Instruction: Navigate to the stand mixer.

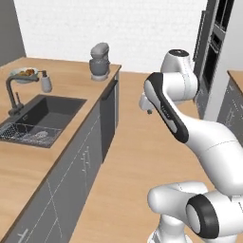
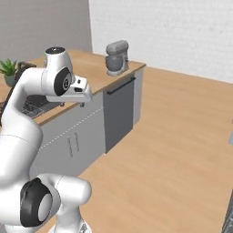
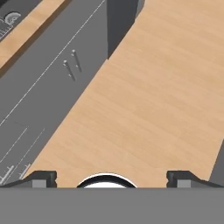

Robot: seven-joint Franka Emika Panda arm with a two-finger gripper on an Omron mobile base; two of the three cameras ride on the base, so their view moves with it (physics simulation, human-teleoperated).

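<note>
My gripper [image 3: 112, 177] has its jaws spread wide with nothing between them; in the hand view one dark fingertip [image 3: 41, 178] sits at each lower corner. Straight below the jaws I see bare wooden floor [image 3: 148, 100]. To their left run the grey cabinet fronts [image 3: 48, 83] with two slim handles, and past those the darker dishwasher panel [image 3: 119, 22].

From the base views the gripper [image 2: 82, 103] hangs off the folded arm, out over the floor and just clear of the counter edge. The wooden counter [image 1: 71, 95] lies to the left of the jaws, with the dark sink [image 1: 40, 118], its tap [image 1: 14, 97] and a dish rack inside. Behind the sink I make out a small grey soap bottle [image 1: 46, 81] and a bowl of food [image 1: 23, 72]. A potted plant [image 2: 8, 70] stands further back on the counter.

The stand mixer [image 1: 99, 61] is well ahead of the jaws and to their left, at the far end of the counter near the white wall, above the dishwasher.
</note>
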